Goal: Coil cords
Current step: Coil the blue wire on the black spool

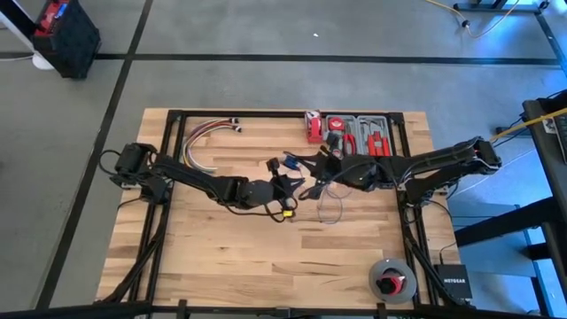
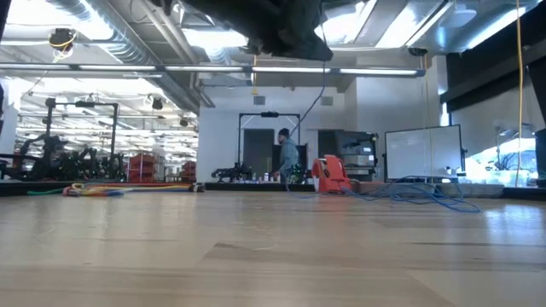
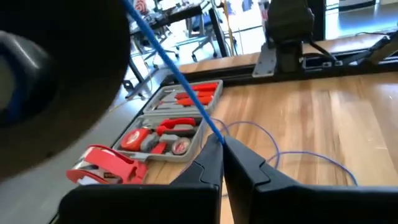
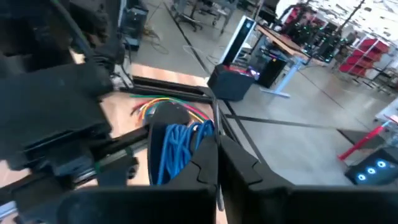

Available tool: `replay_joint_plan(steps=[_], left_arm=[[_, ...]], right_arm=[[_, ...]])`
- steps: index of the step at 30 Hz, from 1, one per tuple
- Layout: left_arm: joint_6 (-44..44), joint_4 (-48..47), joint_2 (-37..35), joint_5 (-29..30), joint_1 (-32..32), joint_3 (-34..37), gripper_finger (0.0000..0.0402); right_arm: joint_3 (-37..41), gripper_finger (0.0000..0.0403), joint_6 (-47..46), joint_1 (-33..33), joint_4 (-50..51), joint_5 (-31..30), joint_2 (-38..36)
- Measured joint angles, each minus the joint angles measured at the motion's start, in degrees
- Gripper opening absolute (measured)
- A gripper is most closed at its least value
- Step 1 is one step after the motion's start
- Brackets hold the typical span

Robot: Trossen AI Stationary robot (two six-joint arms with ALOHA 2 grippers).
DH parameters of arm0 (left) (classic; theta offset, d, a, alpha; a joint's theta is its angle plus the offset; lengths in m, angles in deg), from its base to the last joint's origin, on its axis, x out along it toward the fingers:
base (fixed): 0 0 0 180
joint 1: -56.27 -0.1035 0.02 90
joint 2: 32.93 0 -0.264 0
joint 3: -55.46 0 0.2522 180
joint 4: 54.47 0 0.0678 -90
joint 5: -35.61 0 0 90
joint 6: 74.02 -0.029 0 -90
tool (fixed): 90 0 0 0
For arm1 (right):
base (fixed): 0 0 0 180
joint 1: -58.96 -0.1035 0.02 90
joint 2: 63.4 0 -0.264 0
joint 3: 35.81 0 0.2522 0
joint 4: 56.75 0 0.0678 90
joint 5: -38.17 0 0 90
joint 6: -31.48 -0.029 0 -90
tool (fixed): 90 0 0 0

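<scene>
Wooden table [image 1: 221, 239]: 2 arms meet above centre. Grey tool tray [image 1: 361, 133] at far edge holds red-handled tools; red tape dispenser [image 1: 314, 127] just beside it. Left gripper [image 3: 222, 142] clamped on taut blue cord [image 3: 168, 62]. Right gripper [image 4: 216, 138] pinched together on coiled cord bundle [image 4: 177, 146]. Loose cord loops on table below grippers.

You have a wooden table [image 1: 230, 248] carrying a grey tool tray [image 1: 359, 133] at its far edge, a red tape dispenser [image 1: 314, 127] beside it, a coloured wire bundle [image 1: 205, 137], and loose blue-violet cord loops [image 1: 330, 208].
</scene>
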Motion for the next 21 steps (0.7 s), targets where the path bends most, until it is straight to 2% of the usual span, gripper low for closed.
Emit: replay_joint_plan(steps=[12,21], left_arm=[[3.16,-4.06,0.09,1.44,-1.76,0.03,0.0000],[3.79,-4.05,-0.11,1.18,-2.55,-0.06,0.0000]], right_arm=[[0.00,0.0003,-0.17,-0.78,0.55,2.80,-1.28],[0.00,0.0003,1.91,-3.73,1.42,1.52,-7.59]])
